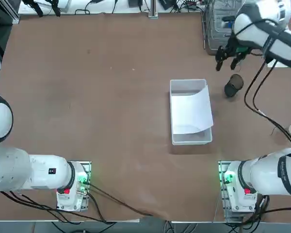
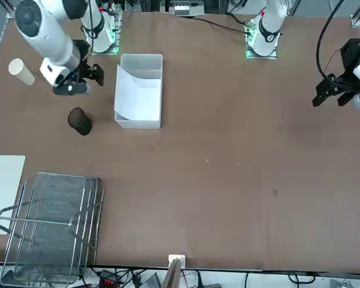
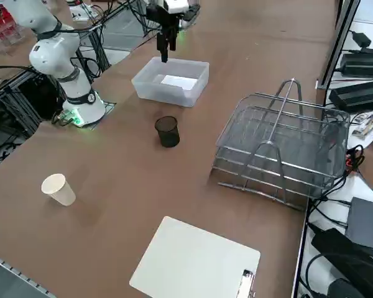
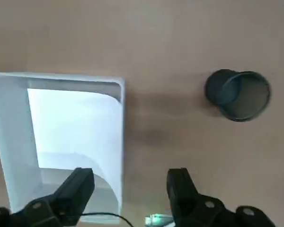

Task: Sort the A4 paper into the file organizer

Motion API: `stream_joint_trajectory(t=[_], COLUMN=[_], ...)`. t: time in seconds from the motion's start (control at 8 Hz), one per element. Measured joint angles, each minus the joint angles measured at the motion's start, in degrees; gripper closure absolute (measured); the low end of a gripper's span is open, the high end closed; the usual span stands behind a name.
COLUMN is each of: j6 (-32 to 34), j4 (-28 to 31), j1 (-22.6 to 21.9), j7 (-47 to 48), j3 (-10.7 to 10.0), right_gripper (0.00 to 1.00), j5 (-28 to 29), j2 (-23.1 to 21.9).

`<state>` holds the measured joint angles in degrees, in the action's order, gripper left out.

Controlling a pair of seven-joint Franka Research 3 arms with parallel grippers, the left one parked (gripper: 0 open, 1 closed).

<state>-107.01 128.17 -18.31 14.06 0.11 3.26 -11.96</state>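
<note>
My claw [image 4: 131,182] gapes wide near the white bin [image 4: 7,137]; its wall could block me reaching the paper [image 4: 75,127] inside.

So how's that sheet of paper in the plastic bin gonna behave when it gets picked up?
The paper will probably flex rather than stay flat, since it already curves inside the bin. It looks like a thin single sheet, so it's likely very light. One edge may catch, as it lies close against the bin's side wall.

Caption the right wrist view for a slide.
Open tool near a white plastic bin holding curled paper, black mesh cup beyond.
</note>
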Motion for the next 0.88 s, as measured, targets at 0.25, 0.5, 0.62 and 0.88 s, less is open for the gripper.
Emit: stream_joint_trajectory(t=[0.25,0.5,0.62,0.88], j6=[-6.29,-9.84,-10.36,-12.08], j4=[4.47,8.54,9.92,12.17], j1=[-3.17,-4.77,-4.9,-4.91], j7=[3.54,5.02,5.16,5.21], j3=[0.04,0.05,0.04,-0.02], right_gripper=[0.09,0.11,0.13,0.18], j5=[0.07,0.07,0.07,0.07], j2=[0.16,0.21,0.22,0.49])
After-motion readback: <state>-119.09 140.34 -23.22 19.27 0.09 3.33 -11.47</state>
